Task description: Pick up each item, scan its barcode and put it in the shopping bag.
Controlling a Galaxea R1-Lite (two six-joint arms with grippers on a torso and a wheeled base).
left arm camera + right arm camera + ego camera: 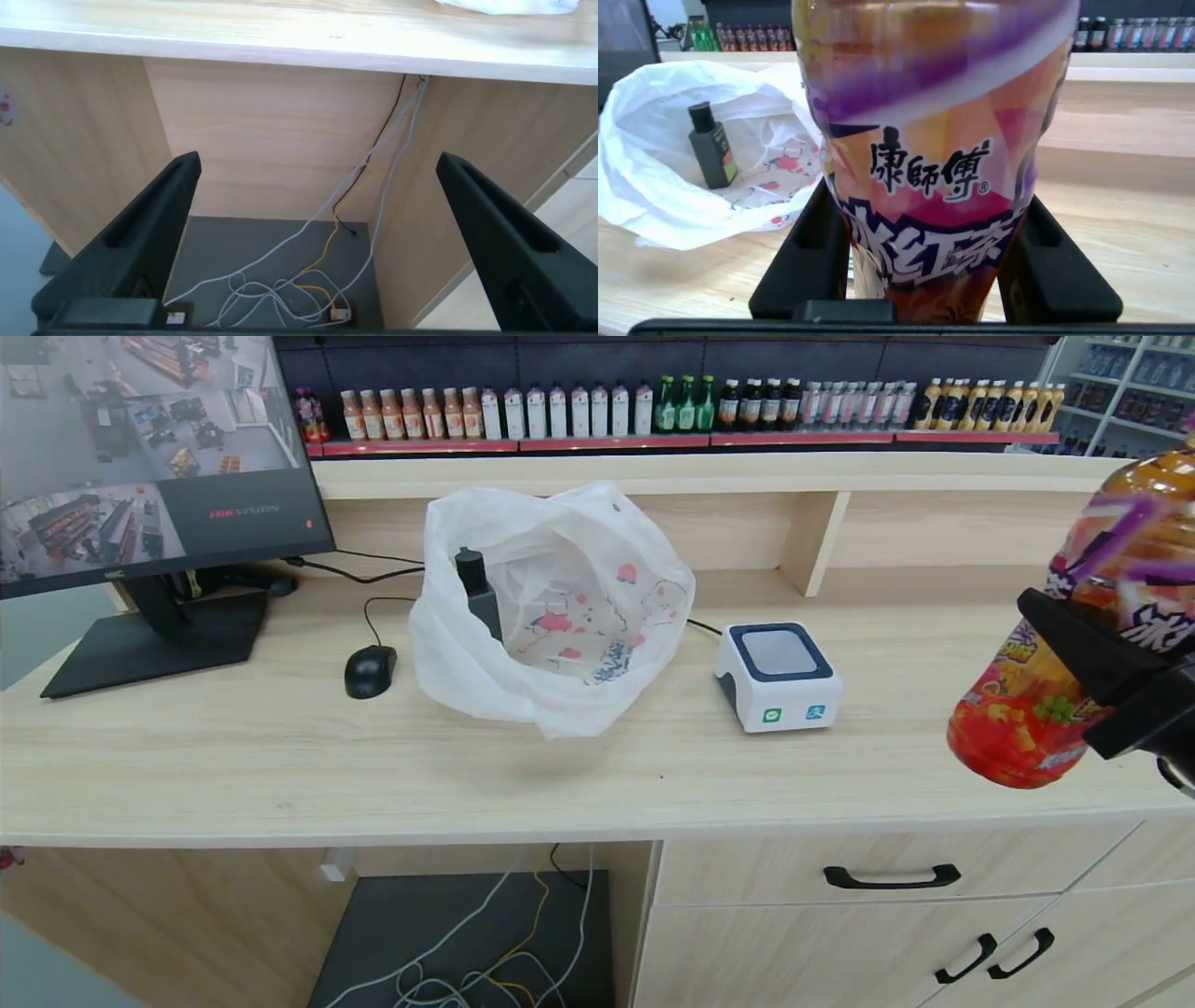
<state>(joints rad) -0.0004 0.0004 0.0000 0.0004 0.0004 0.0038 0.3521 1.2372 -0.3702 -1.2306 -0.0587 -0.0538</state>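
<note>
left claw point(318, 163): fingers wide apart, nothing between them; parked below the worktop's point(280, 756) front edge, facing the open bay with loose cables point(290, 289).
shopping bag point(551, 607): mid worktop, mouth open and slumped toward the front; dark bottle point(478, 593) upright inside, against its left wall.
scanner point(778, 674): just right of the bag, window up.
right claw point(1106, 658): clamped on the drink bottle point(1022, 728) at its waist; bottle tilted, in the air above the worktop's right end.
risk: barcode side unknown, so a pass may misread. Slick waist could slip in a wrist roll. Floppy bag rim could fold under the bottle, or the dark bottle gets knocked.
views: right wrist gives finger seating and label face; head gives scanner-to-bag spacing; left wrist gives the cable bay.
</note>
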